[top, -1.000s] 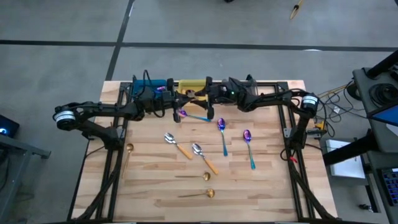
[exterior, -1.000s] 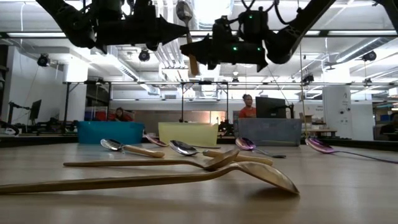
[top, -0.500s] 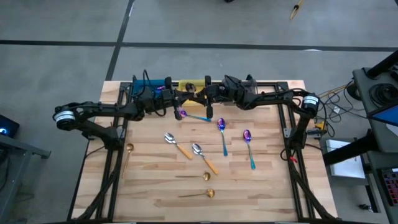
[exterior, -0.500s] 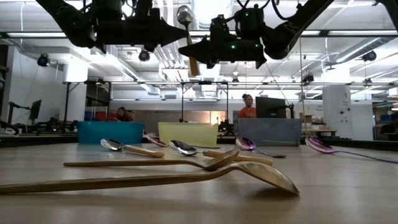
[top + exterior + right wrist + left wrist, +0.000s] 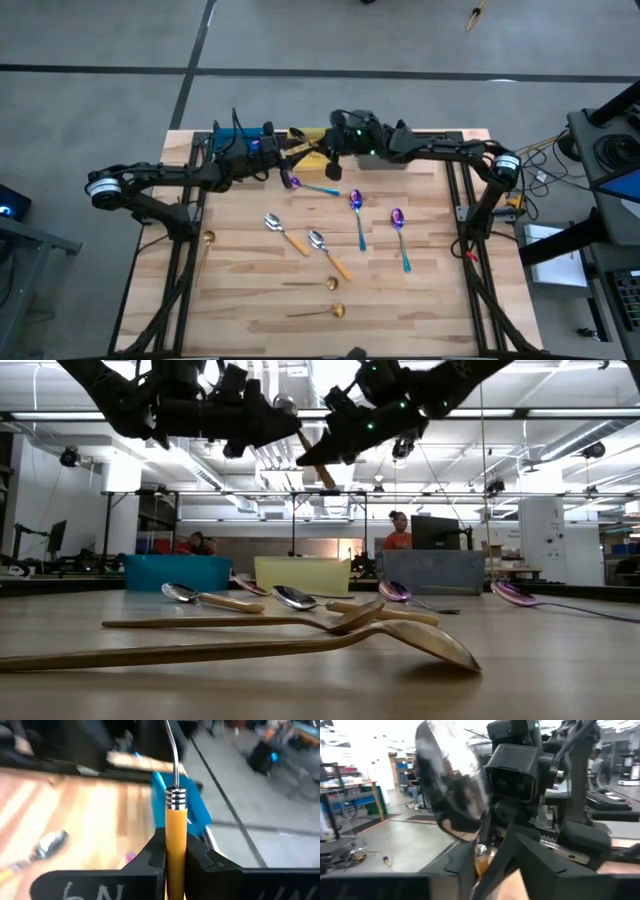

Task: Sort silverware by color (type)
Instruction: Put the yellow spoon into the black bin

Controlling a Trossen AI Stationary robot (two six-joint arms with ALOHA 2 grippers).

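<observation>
An orange-handled spoon (image 5: pixel 303 438) hangs high above the table between my two grippers, over the table's far middle (image 5: pixel 303 147). My right gripper (image 5: pixel 318 452) is shut on its handle. My left gripper (image 5: pixel 288 422) is open, and its fingers stand on either side of the spoon just below the silver bowl (image 5: pixel 451 785). On the table lie purple spoons (image 5: pixel 357 205), two more orange-handled spoons (image 5: pixel 320 242) and gold spoons (image 5: pixel 336 310). My right gripper pinches the orange handle (image 5: pixel 175 836) between its two fingers, just below the ribbed silver collar. The fingers lie across the handle. The spoon is lifted clear of the table and slants, with its bowl up and the handle's free end (image 5: pixel 326 479) sticking out below. My left gripper's fingers (image 5: pixel 462 870) flank the spoon below its bowl; I cannot tell whether they touch it.
A blue bin (image 5: pixel 178 572), a yellow bin (image 5: pixel 303 574) and a gray bin (image 5: pixel 434 570) stand in a row along the far edge. One gold spoon (image 5: pixel 207 238) lies by the left frame. People stand in the room behind.
My right gripper has moved toward the far edge and a little left, and has turned. The spoon has tipped from nearly upright to slanting, with its bowl toward the left gripper. My left gripper has moved slightly toward the far edge.
</observation>
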